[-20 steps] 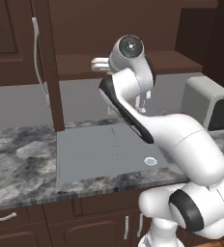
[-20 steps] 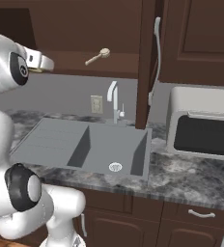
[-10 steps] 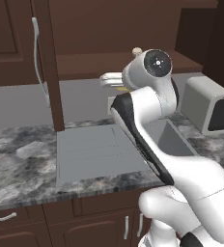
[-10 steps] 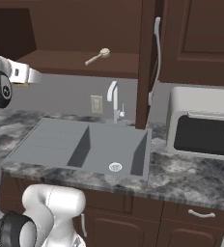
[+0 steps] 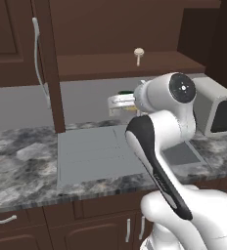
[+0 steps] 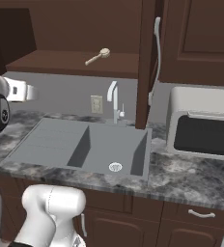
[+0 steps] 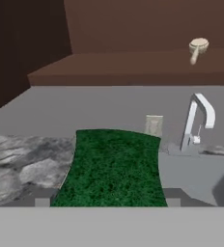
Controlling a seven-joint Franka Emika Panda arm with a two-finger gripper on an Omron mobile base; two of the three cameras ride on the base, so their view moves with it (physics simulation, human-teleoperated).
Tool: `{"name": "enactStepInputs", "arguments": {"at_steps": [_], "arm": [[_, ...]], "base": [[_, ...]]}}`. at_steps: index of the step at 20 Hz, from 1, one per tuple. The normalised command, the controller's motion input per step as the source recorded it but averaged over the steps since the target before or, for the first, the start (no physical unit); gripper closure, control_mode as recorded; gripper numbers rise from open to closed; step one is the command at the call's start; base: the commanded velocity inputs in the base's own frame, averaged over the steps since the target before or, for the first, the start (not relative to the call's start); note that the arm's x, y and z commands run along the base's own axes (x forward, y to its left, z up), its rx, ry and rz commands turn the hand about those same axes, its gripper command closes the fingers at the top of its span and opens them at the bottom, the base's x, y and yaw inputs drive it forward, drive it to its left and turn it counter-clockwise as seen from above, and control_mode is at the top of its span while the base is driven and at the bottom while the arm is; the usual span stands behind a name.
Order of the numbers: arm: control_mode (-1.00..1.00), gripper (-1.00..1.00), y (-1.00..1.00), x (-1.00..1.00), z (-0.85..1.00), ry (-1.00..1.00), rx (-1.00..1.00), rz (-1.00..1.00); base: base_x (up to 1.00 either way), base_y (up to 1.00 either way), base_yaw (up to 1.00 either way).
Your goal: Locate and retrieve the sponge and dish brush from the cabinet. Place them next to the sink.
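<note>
My gripper (image 7: 109, 198) is shut on the sponge (image 7: 112, 166), whose dark green top spreads out between the fingertips. In the left base view the gripper (image 5: 117, 103) hangs below the shelf, above the sink (image 5: 93, 151), with a strip of the sponge (image 5: 126, 93) showing green and yellow. From the right base the hand (image 6: 23, 91) is over the left end of the sink (image 6: 61, 140). The cream dish brush (image 5: 138, 54) (image 6: 98, 56) (image 7: 197, 49) lies on the open cabinet shelf (image 6: 70, 63), apart from the gripper.
A chrome faucet (image 6: 114, 101) (image 7: 196, 120) stands behind the sink's right basin. A silver toaster oven (image 6: 203, 128) (image 5: 218, 110) sits on the marbled counter (image 6: 191, 176) to the right. The open cabinet door with its long pale handle (image 6: 156, 53) (image 5: 37, 58) hangs beside the shelf.
The hand has come down and away from the shelf with the sponge, toward the sink, while the arm's elbow swung. The dish brush has not moved.
</note>
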Motion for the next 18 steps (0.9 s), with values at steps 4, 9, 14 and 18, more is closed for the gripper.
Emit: {"name": "enactStepInputs", "arguments": {"at_steps": [4,9,14,18], "arm": [[-1.00,1.00,0.05,-0.08,-0.54,0.02,-0.07,0.12],[-1.00,1.00,0.10,-0.03,-0.53,-0.01,-0.13,0.15],[-1.00,1.00,0.13,0.14,-0.41,0.06,-0.02,0.20],[-1.00,1.00,0.12,0.21,-0.34,0.11,0.00,0.23]], "base": [[0.00,0.00,0.00],[0.00,0.00,0.00],[0.00,0.00,0.00],[0.00,0.00,0.00]]}}
